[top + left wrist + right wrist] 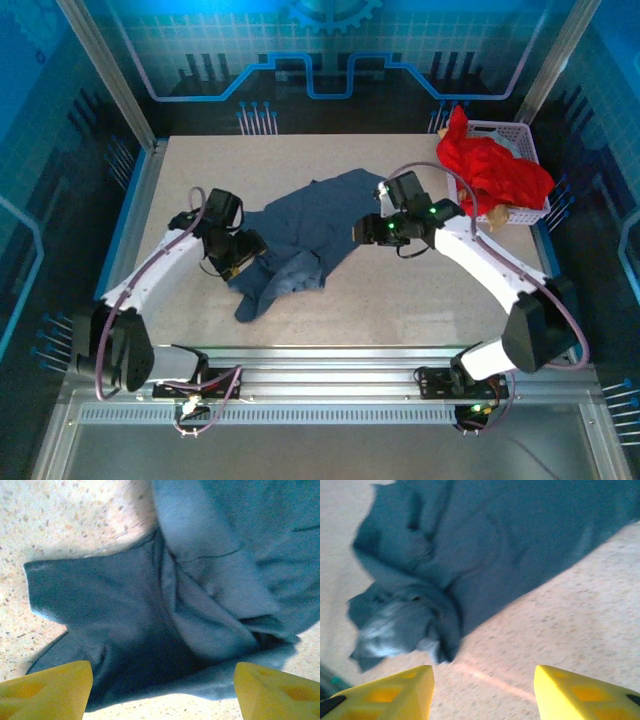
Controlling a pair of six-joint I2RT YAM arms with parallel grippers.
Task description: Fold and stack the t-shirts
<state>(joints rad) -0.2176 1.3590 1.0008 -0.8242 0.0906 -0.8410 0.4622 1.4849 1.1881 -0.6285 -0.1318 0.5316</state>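
1 blue t-shirt [315, 220], 1 red t-shirt [495, 172]

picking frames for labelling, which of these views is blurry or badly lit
Right wrist view: blue t-shirt smeared and soft, pinkish cast on the table. Left wrist view: sharper, deep shadow in the folds, blown-out glare at the bottom edge. Top external view: sharp, evenly lit.

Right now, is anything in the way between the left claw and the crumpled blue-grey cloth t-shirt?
Nothing visible. The left gripper is open directly over the crumpled blue-grey cloth t-shirt, with only cloth and a strip of bare table showing between its yellow fingertips.
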